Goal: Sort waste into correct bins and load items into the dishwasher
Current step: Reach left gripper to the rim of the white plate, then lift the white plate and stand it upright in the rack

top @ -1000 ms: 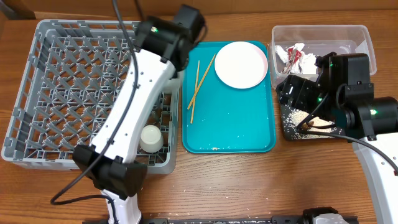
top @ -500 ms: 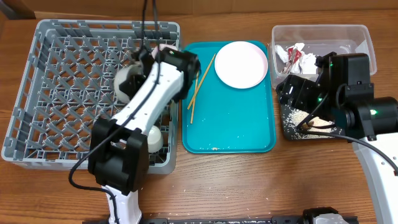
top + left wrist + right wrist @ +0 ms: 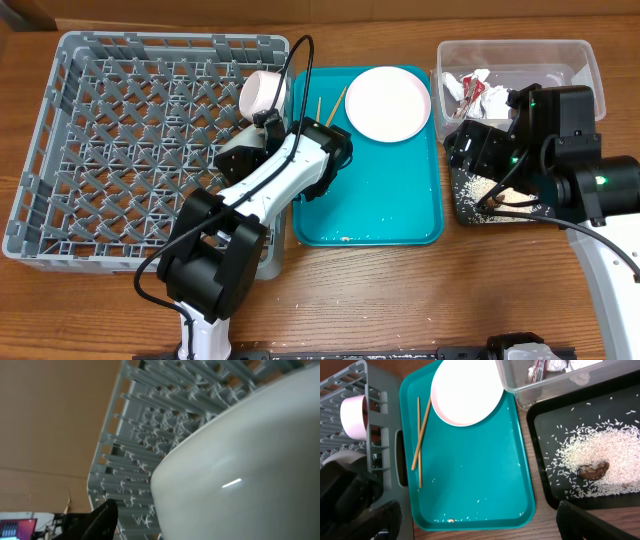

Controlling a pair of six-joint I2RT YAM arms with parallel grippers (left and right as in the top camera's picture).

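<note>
White bowl (image 3: 263, 92) tilted in the rack (image 3: 100, 130) — left hand (image 3: 266, 118), grip unclear — right hand (image 3: 480, 522) spread empty.

- Your dish rack (image 3: 60, 150) sits at the left of the table (image 3: 400, 300), with a cup (image 3: 262, 92) in its back right corner.
- Just right of it lies the serving tray (image 3: 390, 200), with the plate (image 3: 388, 103) at its back right and the chopsticks (image 3: 418, 445) along its left side.
- Further right, the tub (image 3: 590, 60) stands behind the black tray (image 3: 540, 460), which carries rice (image 3: 600, 460) and a food lump (image 3: 593, 470).
</note>
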